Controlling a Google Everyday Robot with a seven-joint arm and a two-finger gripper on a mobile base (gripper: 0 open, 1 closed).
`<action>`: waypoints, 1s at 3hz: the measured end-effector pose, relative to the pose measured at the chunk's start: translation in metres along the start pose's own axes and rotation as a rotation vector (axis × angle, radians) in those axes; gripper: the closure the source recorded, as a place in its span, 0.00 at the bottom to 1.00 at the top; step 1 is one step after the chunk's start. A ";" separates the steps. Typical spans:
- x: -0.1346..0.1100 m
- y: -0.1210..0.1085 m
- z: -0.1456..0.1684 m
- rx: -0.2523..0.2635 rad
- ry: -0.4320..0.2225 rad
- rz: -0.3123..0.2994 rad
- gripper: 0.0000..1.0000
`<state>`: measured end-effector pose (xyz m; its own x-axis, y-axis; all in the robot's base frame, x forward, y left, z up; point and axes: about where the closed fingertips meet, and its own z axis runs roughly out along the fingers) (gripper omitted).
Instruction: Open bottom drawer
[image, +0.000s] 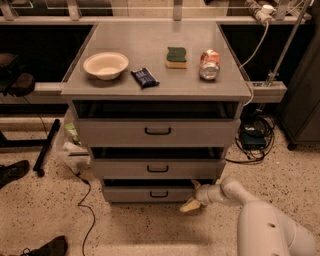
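A grey metal cabinet stands in the middle of the camera view with three drawers. The bottom drawer (150, 193) is the shortest and narrowest, with a small black U-shaped handle (159, 194). It stands slightly pulled out, with a dark gap above its front. My gripper (191, 202) is low at the drawer's right front corner, to the right of the handle, its pale fingers pointing left and down toward the floor. The white arm (260, 220) comes in from the lower right.
The top drawer (157, 131) and middle drawer (158, 168) also stand slightly out. On the cabinet top lie a bowl (105, 65), a dark snack bag (145, 77), a sponge (176, 56) and a can (209, 64). Cables (85, 210) and shoes lie on the left floor.
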<state>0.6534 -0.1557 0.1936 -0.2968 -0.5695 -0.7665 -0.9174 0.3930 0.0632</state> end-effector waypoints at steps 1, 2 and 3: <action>0.004 0.001 -0.005 0.003 0.007 0.011 0.40; -0.001 0.001 -0.010 0.003 0.007 0.011 0.52; -0.002 0.000 -0.013 0.003 0.006 0.011 0.34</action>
<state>0.6507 -0.1640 0.2034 -0.3089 -0.5697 -0.7616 -0.9132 0.4015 0.0701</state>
